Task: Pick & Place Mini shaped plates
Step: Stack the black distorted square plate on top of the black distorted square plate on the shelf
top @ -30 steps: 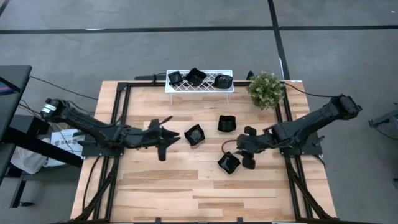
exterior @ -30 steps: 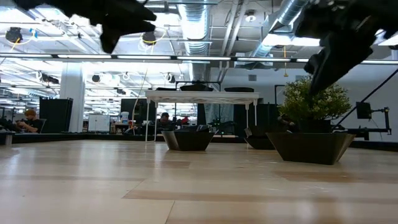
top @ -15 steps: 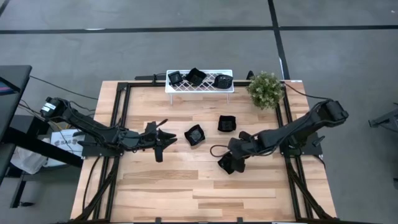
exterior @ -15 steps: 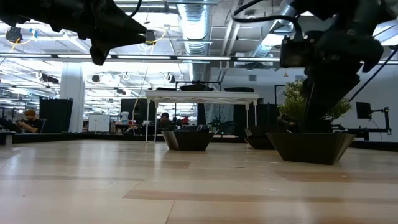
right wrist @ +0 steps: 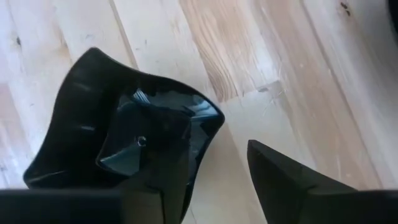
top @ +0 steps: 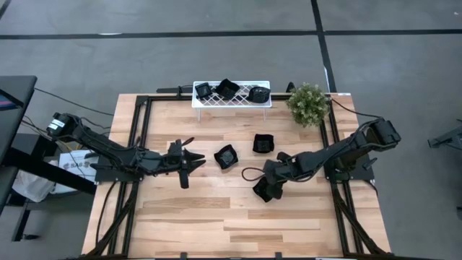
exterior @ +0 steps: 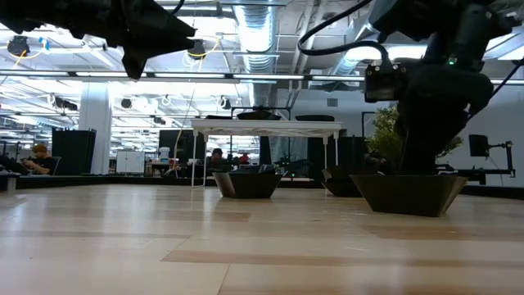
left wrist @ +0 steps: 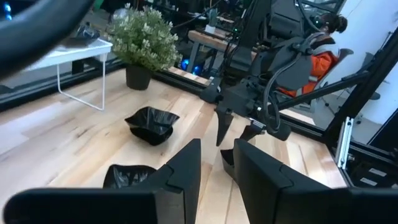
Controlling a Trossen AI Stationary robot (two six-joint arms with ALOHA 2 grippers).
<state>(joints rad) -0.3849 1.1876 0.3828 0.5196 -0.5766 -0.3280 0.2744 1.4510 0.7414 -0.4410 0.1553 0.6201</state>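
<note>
Right gripper, fingers spread wide, straddles a plate's rim; three plates fill the rack (far edge), three remain. Left gripper waits, open.

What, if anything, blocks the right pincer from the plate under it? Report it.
Nothing visible does. The right pincer hangs open directly over the nearest mini plate, one finger over its rim, the other over bare table. The left pincer waits apart.

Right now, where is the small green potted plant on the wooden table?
In the high view, the small green potted plant stands at the table's far right corner, just right of the white lattice rack.
</note>
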